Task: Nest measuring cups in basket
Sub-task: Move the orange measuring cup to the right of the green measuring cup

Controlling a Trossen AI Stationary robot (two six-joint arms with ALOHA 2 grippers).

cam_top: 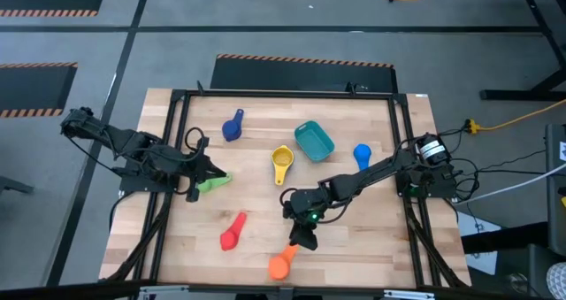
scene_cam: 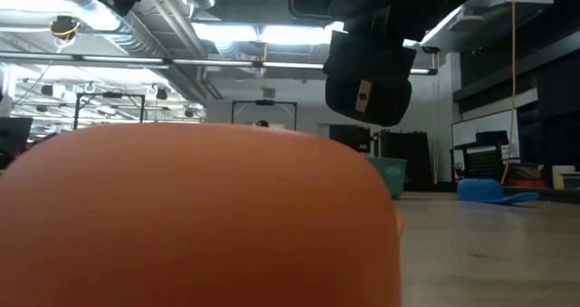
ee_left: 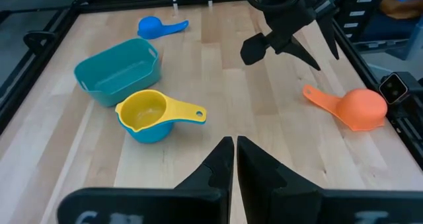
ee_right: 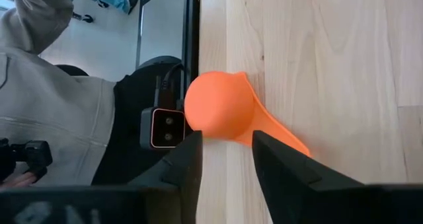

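The wooden slatted table carries everything. The small teal plastic basket with low walls stands a little toward the far edge and the right side, and it looks empty. Just beside it lies the yellow plastic measuring cup, which in the left wrist view sits inside a light blue one, so one nesting is done but outside the basket. The dark blue cup, another blue cup near the right edge, the red cup and the green cup lie apart.

The orange round-bowled cup lies bowl-down at the near edge. The right gripper hangs just above its handle with the fingers spread and nothing between them. The left gripper is closed and waits beside the green cup, near the left edge.

The risk, in my judgement: the orange cup is very close to the near edge, and a descent that pushes on the sloped handle could slide it off the table, or the fingers could close on the round bowl and slip.

The right wrist view shows a person in a grey sleeve beyond that edge; the high view does not. The low view is nearly filled by the orange bowl and hides most of the other cups.
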